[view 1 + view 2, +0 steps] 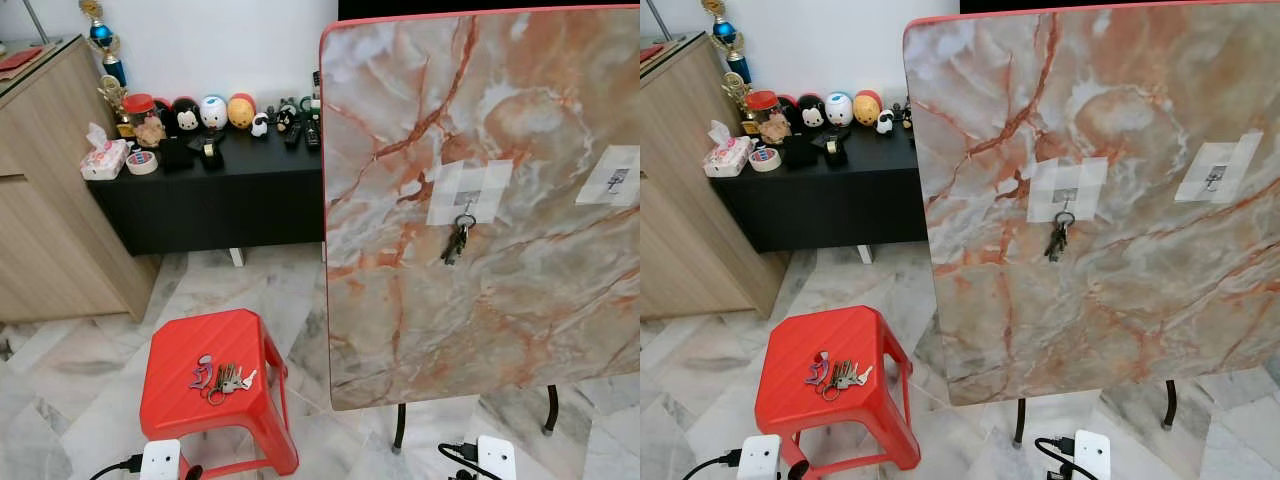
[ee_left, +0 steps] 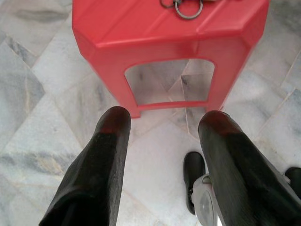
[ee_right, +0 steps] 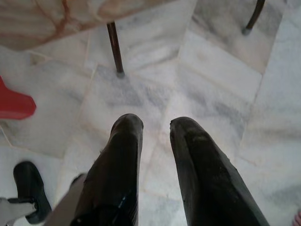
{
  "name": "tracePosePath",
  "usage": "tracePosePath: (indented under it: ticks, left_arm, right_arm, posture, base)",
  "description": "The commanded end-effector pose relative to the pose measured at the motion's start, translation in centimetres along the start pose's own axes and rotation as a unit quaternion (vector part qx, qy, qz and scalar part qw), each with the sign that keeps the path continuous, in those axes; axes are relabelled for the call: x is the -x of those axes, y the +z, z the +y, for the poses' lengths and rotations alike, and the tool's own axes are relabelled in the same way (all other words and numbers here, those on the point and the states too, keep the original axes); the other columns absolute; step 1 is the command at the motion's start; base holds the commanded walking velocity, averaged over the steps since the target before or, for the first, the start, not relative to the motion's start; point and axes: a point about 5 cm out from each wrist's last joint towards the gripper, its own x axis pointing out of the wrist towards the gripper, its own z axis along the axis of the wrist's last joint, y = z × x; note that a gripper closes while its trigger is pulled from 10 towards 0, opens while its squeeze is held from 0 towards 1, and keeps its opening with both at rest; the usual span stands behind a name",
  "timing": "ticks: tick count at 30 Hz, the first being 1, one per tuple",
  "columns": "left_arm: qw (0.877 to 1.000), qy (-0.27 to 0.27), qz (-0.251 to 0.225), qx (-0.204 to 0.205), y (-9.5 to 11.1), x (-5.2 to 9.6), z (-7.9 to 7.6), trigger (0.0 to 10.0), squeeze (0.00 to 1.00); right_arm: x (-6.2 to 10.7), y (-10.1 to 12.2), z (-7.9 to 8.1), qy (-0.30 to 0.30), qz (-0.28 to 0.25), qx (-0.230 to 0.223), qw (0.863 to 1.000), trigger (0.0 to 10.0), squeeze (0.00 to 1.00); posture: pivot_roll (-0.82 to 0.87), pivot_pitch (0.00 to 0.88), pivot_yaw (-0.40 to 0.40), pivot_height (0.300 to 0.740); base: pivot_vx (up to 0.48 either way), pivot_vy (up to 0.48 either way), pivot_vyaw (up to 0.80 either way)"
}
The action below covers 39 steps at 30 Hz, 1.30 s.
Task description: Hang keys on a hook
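Observation:
A bunch of keys [image 1: 222, 378] with a pink tag lies on top of a red plastic stool [image 1: 175, 400]; its ring [image 2: 188, 7] shows in the left wrist view. A second bunch of keys [image 1: 458, 240] hangs from a taped hook [image 1: 467, 205] on the upright marble-patterned board [image 1: 500, 300]. Another taped hook [image 1: 617, 180] to the right is bare. My left gripper [image 2: 164, 117] hangs open, low in front of the stool, holding nothing. My right gripper [image 3: 156, 123] hangs above the floor near the board's leg [image 3: 115, 47], fingers slightly apart and holding nothing.
A low black cabinet [image 1: 220, 200] against the back wall carries figurines, a tape roll and a tissue pack [image 1: 103, 158]. A wooden cupboard [image 1: 50, 220] stands at the left. The board rests on thin black legs [image 1: 400, 425]. Marble floor tiles lie all around the stool.

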Motion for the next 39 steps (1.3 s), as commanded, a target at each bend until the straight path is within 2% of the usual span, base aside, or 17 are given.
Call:
tracePosePath:
  ticks: [1, 4, 10, 14, 22, 35, 39]
  left_arm:
    - [1.000, 0.005, 0.014, -0.004, -0.3, 0.0, 0.5, 10.0, 0.00]
    - [1.000, 0.002, 0.020, -0.009, -0.4, 0.0, 0.4, 10.0, 0.00]
    - [1.000, 0.002, 0.024, -0.004, -0.5, 0.1, 0.2, 10.0, 0.00]
    - [1.000, 0.002, 0.030, -0.002, -0.6, 0.0, 0.2, 10.0, 0.00]
    - [0.999, 0.003, 0.034, -0.008, -0.8, 0.1, 0.3, 10.0, 0.00]
    - [0.999, 0.005, 0.041, -0.003, -1.1, 0.2, 0.1, 10.0, 0.00]
    - [0.999, 0.005, 0.044, -0.001, -1.4, 0.3, 0.0, 10.0, 0.00]
  right_arm:
    - [0.2, -0.9, -0.1, -0.005, 0.015, 0.004, 1.000, 10.0, 0.00]
    - [0.2, -1.3, -0.3, -0.021, 0.019, 0.027, 0.999, 10.0, 0.00]
    - [0.4, -2.0, -0.5, -0.016, 0.025, 0.010, 1.000, 10.0, 0.00]
    - [0.4, -2.0, -0.6, -0.017, 0.025, -0.003, 1.000, 10.0, 0.00]
    - [0.2, -1.2, -0.3, -0.008, 0.014, -0.024, 1.000, 10.0, 0.00]
    - [0.2, -1.1, -0.3, -0.005, 0.016, -0.019, 1.000, 10.0, 0.00]
    - [0.0, 0.0, -0.3, -0.006, 0.010, -0.020, 1.000, 10.0, 0.00]
  posture:
    - [0.03, 0.000, 0.022, 0.740]
    - [0.03, 0.000, 0.022, 0.740]
    - [0.03, 0.000, 0.025, 0.740]
    - [0.03, 0.000, 0.025, 0.740]
    - [0.03, 0.000, 0.024, 0.740]
    - [0.04, 0.025, 0.017, 0.740]
    - [0.04, 0.031, 0.016, 0.740]
  base:
    - [0.000, 0.000, 0.00]
    - [0.000, 0.000, 0.53]
    - [0.000, 0.000, 0.80]
    - [0.000, 0.000, 0.00]
    - [0.000, 0.366, 0.00]
    - [0.000, 0.396, 0.00]
    - [0.000, 0.395, 0.00]
